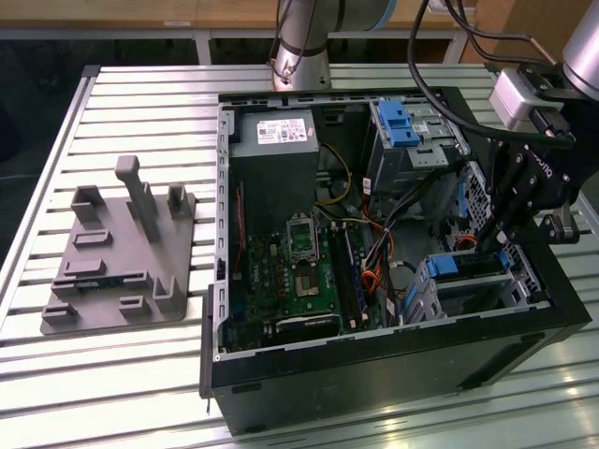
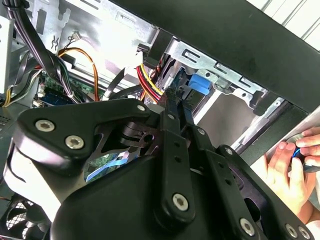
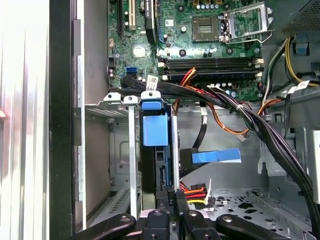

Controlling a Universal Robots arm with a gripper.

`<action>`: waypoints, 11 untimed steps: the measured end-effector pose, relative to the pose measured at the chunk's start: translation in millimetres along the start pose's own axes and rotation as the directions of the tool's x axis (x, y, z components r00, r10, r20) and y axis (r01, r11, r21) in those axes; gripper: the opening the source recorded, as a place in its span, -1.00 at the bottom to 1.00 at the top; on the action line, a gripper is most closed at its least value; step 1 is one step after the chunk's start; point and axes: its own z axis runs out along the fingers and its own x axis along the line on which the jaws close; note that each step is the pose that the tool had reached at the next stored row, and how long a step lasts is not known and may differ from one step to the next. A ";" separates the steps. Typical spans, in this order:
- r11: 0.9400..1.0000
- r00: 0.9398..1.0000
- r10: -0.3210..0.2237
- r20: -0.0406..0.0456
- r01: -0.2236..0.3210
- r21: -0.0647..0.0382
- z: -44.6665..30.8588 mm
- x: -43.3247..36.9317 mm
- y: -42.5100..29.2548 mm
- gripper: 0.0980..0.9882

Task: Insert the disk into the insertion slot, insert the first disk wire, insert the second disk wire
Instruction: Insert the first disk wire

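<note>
The disk (image 1: 465, 265) stands on edge inside the insertion slot (image 1: 473, 297), a silver perforated cage at the case's corner on the exterior view's right. In the first wrist view its blue carrier (image 3: 154, 129) sticks up between the cage's rails (image 3: 107, 109). My gripper (image 1: 490, 245) reaches down into the case right at the disk's end. In both wrist views the fingers (image 3: 163, 197) are nearly closed, gripping the disk in its blue carrier (image 2: 198, 83). Red and yellow wires (image 3: 194, 191) and a cable with a blue tab (image 3: 216, 156) lie beside the fingers.
The open black case holds a motherboard (image 1: 299, 271), a power supply (image 1: 276, 154) and a taller bay with a blue latch (image 1: 398, 122). Black cable bundles (image 3: 250, 120) cross near the cage. A grey fixture (image 1: 122, 253) sits outside. A person's hand (image 2: 290, 167) rests outside the case wall.
</note>
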 end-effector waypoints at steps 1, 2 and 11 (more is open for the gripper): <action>1.000 1.000 0.000 0.000 0.000 0.003 0.2 0.0 1.2 -0.83; 1.000 1.000 0.000 0.000 0.000 0.005 0.5 -0.1 3.0 -0.83; 1.000 1.000 0.000 0.000 0.000 0.015 0.8 -1.5 6.5 -0.83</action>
